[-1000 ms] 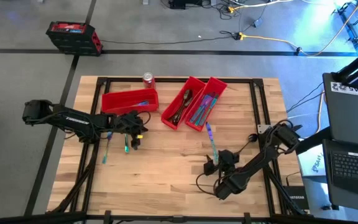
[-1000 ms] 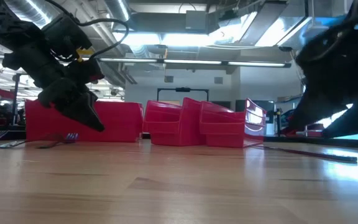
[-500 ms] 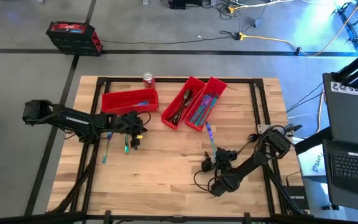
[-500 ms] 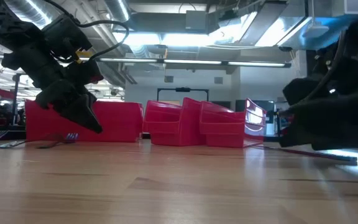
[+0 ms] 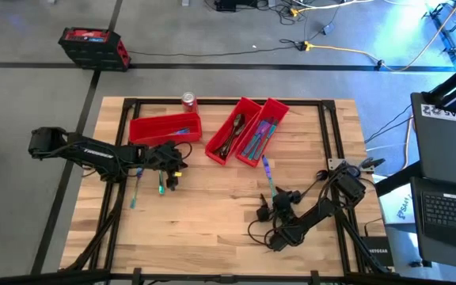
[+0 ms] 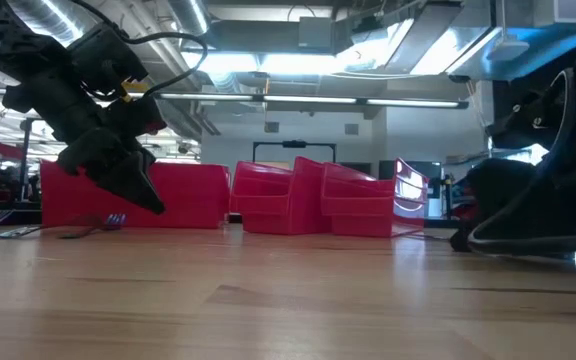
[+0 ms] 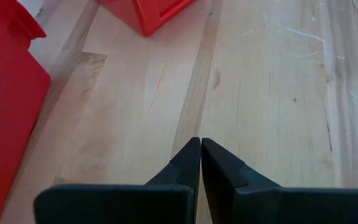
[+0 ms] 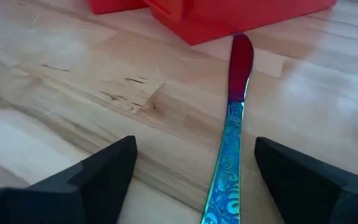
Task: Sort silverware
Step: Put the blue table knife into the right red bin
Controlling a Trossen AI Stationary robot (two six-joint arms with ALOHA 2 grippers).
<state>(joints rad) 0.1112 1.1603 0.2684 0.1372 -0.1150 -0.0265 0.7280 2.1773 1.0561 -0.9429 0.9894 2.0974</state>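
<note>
An iridescent blue-teal knife [image 8: 231, 144] lies flat on the wooden table [image 5: 212, 214], its blade toward the red bins. My right gripper [image 8: 194, 148] stands open low over its handle end [image 5: 273, 192], one finger on each side, apart from it. My left gripper [image 5: 172, 182] hovers shut in front of the left red bin [image 5: 165, 127], touching nothing. Two teal pieces of silverware [image 5: 137, 188] [image 5: 161, 188] lie beside it. More silverware lies in the two slanted bins [image 5: 232, 133] [image 5: 261, 134].
A red soda can [image 5: 188, 100] stands at the table's far edge, behind the left bin. The near half of the table is bare wood. In the low view the right arm [image 6: 543, 205] and its cable sit down by the table top at the right.
My right gripper has sunk toward the table over the knife's handle end and rolled a little, staying open. In the low view it now covers the knife that showed under it before. The left arm has kept still.
</note>
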